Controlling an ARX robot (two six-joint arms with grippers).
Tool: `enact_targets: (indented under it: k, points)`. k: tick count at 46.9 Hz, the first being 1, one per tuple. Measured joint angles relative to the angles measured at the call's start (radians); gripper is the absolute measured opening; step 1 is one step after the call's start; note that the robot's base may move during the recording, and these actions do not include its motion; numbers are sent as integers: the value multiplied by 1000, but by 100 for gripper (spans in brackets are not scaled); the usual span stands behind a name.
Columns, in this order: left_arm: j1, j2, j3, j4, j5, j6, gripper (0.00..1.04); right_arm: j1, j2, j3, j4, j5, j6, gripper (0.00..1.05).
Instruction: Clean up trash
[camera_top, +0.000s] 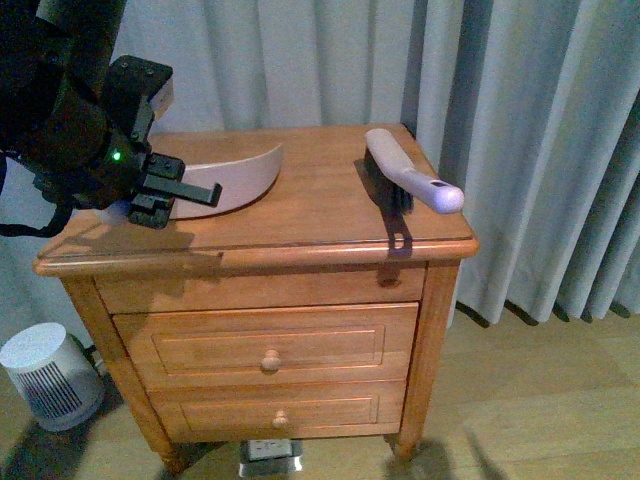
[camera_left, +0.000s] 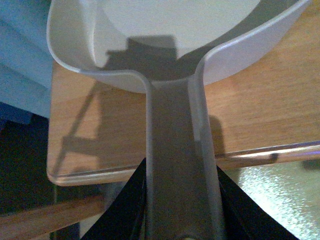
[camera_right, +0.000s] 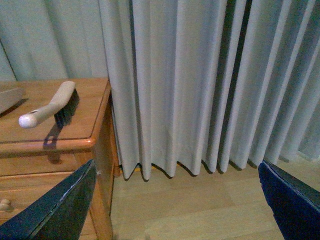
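Looks like tool pick-up: in front of curtain (camera_top: 520, 120), on wooden-topped nightstand (camera_top: 300, 232), pinching dustpan (camera_top: 240, 170) handle in left gripper (camera_top: 170, 192) at nightstand's left edge. Next likely calls for taking brush (camera_top: 400, 168) from nightstand's right side with right gripper (camera_right: 177, 170), spread wide off nightstand's right. Can't see trash anywhere.

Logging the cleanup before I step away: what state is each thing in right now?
Dustpan: on the nightstand, nothing seen inside.
Left gripper: shut on the dustpan handle.
Brush: resting on its bristles, untouched.
Right gripper: open, empty, near the curtain.
Drawers: both shut.
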Motion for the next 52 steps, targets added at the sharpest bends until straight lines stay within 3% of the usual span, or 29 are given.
enact_targets:
  k: [5,16,30,40,52]
  points:
    - [4,-41,-40,92,62,-29,29,0,0,0,0,0,0,97]
    - [22,-328,-327,578,241,-39,28,0,0,0,0,0,0,97]
    - [69,-693,-673,924,355,3,28,0,0,0,0,0,0,97]
    - [214,-948,-892,1046,397,-44,28,0,0,0,0,0,0,97]
    - [417,-1227,-1107,964,524,-182,28,0,0,0,0,0,0,97]
